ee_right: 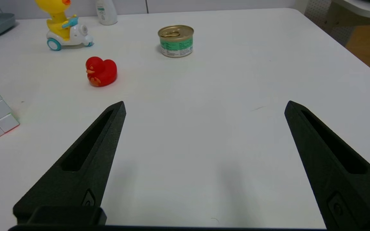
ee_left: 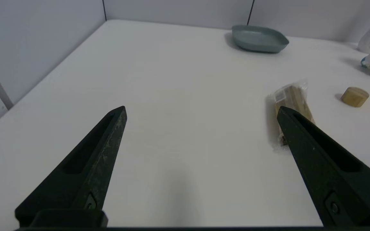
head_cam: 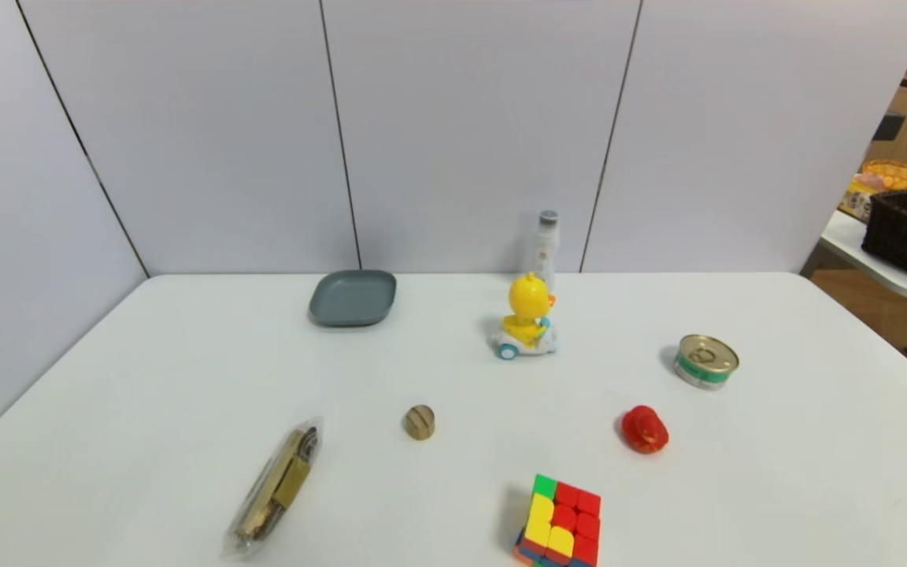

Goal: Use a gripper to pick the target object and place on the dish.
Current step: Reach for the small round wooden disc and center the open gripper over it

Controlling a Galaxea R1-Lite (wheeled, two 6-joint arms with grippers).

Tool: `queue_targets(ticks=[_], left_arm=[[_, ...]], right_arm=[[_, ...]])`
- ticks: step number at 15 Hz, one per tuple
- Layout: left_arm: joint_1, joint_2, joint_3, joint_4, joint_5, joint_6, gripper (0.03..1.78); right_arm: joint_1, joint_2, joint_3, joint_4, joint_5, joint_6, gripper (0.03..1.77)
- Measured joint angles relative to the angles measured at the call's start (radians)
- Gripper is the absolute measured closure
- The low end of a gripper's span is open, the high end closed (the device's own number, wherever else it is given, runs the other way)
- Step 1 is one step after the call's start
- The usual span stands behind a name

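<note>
The target object [head_cam: 420, 422], a small round tan wooden knob with a dark groove, rests on the white table near the middle; the left wrist view catches the knob [ee_left: 355, 96] too. The grey-blue dish [head_cam: 353, 298] sits at the back of the table, left of centre, with nothing on it, and the dish [ee_left: 259, 39] appears far off in the left wrist view. My left gripper [ee_left: 201, 109] hangs open over bare table, well short of the knob. My right gripper [ee_right: 205, 104] is open too, over bare table. Neither arm shows in the head view.
A brass-coloured item in clear wrap [head_cam: 276, 488] lies front left. A yellow duck on a scooter [head_cam: 527, 319] and a white bottle [head_cam: 546, 244] stand at the back. A tin can [head_cam: 705, 361], a red duck toy [head_cam: 645, 429] and a colour cube [head_cam: 560, 524] occupy the right and front.
</note>
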Motion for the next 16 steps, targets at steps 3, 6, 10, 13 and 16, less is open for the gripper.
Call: queue_targets(ticks=[3, 6, 10, 13, 16], left_arm=[[0.000, 0.076, -0.133, -0.030, -0.002, 0.008, 0.12], [-0.009, 0.239, -0.315, -0.066, -0.003, 0.043, 0.12], [-0.021, 0.538, -0.602, -0.082, -0.064, 0.138, 0.12], [-0.025, 0.759, -0.757, -0.073, -0.181, 0.239, 0.12], [-0.043, 0.936, -0.850, -0.012, -0.291, 0.352, 0.12]], right_arm=[[0.000, 0.000, 0.000, 0.000, 0.000, 0.000, 0.09], [0.000, 0.000, 0.000, 0.000, 0.000, 0.000, 0.09], [0.000, 0.000, 0.000, 0.000, 0.000, 0.000, 0.09], [0.000, 0.000, 0.000, 0.000, 0.000, 0.000, 0.09], [0.000, 0.000, 0.000, 0.000, 0.000, 0.000, 0.09]])
